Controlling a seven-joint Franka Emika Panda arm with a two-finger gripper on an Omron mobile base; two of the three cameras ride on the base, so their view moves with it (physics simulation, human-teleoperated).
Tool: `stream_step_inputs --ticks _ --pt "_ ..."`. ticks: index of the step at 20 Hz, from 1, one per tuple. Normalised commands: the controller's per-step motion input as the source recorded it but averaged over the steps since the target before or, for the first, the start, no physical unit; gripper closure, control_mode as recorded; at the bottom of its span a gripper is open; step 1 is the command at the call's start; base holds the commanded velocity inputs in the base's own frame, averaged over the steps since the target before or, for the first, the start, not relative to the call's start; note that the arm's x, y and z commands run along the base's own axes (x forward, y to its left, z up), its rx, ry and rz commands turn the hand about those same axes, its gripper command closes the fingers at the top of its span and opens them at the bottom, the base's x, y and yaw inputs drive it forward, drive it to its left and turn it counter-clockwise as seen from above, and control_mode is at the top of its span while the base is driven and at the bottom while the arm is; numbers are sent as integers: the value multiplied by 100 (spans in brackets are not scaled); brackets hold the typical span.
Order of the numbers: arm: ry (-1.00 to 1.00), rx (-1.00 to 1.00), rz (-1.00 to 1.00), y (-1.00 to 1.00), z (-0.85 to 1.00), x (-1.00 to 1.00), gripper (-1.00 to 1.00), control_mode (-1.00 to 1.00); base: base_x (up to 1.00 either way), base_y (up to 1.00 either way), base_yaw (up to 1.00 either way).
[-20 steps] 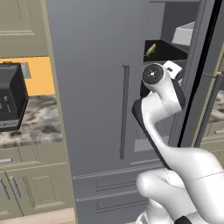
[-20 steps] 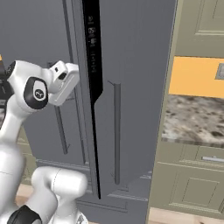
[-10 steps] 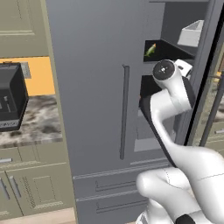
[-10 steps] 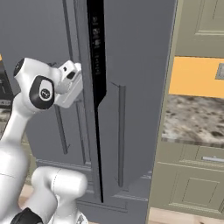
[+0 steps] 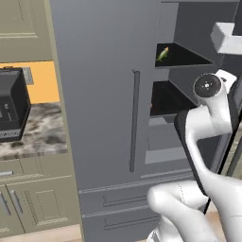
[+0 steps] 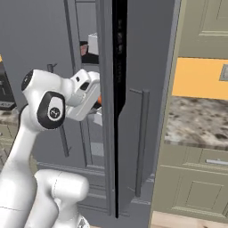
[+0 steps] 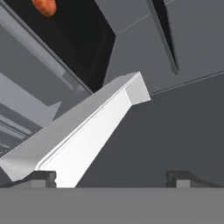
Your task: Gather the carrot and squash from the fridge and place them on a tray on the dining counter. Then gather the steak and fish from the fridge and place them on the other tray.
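Gripper (image 7: 112, 177) jaws spread wide, holding nothing, right at the open fridge (image 5: 104, 94). A pale door bin (image 7: 83, 138) runs from 8 toward 1 o'clock just ahead. Far in, the carrot (image 7: 43, 6) glows orange at 11 o'clock on a dark shelf.

Fridge (image 5: 104, 94) stands between two counters: one (image 5: 33, 134) to its left with an appliance (image 5: 12, 111) on it, one (image 6: 200, 120) to its right. Right door (image 6: 111, 111) open. Squash (image 5: 163, 53) on the upper shelf; carrot (image 7: 43, 6) on the shelf below.
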Motion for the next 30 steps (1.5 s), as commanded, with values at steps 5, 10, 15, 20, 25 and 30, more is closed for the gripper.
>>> stream_step_inputs --ticks 5,10,15,20,25,30 --pt "0 0 0 -82 0 -22 -100 -100 0 0 0" --pt "0 0 0 -81 0 -2 -100 -100 0 0 0" --pt "0 0 0 -77 0 4 -100 -100 0 0 0" --pt "2 0 0 -64 -1 28 -100 -100 0 0 0" --pt "0 3 0 -38 -3 -14 -100 -100 0 0 0" --pt "-18 -1 -12 78 7 -19 -100 -100 0 0 0"
